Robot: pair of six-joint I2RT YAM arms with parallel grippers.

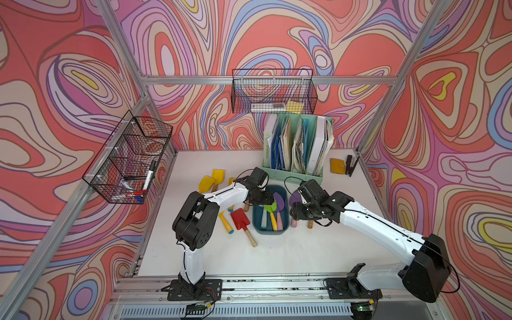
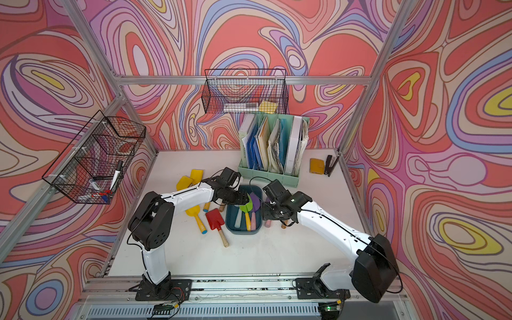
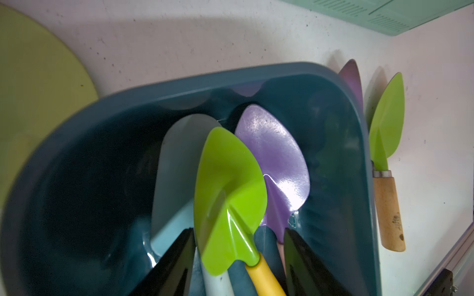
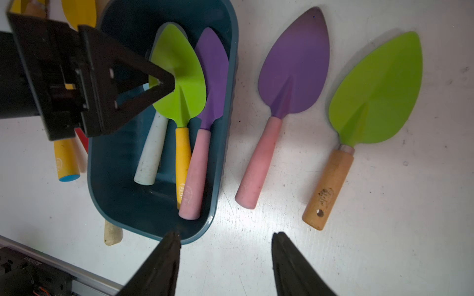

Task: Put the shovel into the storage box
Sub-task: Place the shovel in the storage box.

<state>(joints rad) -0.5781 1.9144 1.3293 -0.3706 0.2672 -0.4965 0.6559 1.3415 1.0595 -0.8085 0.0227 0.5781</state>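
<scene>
**Green shovel lies in the storage box, left claw parted above it**

The yellow-handled green shovel (image 3: 228, 194) lies inside the storage box (image 4: 102, 179). Its blade points to the box's far end and its handle points back toward the robot. It partly covers a white-handled shovel (image 4: 151, 153) and lies right beside a boxed purple shovel (image 4: 213, 77) with a pink handle. All three run lengthwise in the box.

The left claw (image 3: 238, 230) hangs over the far half of the box, jaws spread to a middling width. One finger sits on each side of the green blade's neck, and it grips nothing. From the wrist view it is hard to say whether a finger brushes the blade's edge.

The right claw (image 4: 227, 235) is likewise parted and empty. It hangs well above the desk (image 1: 304, 249), just beside the box's right side.

Two more shovels lie on the desk to the right of the box, side by side but apart. The nearer one is a loose purple shovel (image 4: 295, 64), and beyond it is a wooden-handled green shovel (image 4: 374, 89).

To the left of the box lie a red shovel (image 1: 240, 219) and several yellow shovels (image 1: 206, 182). A mint-green file organiser (image 1: 296, 171) stands behind the box.
</scene>
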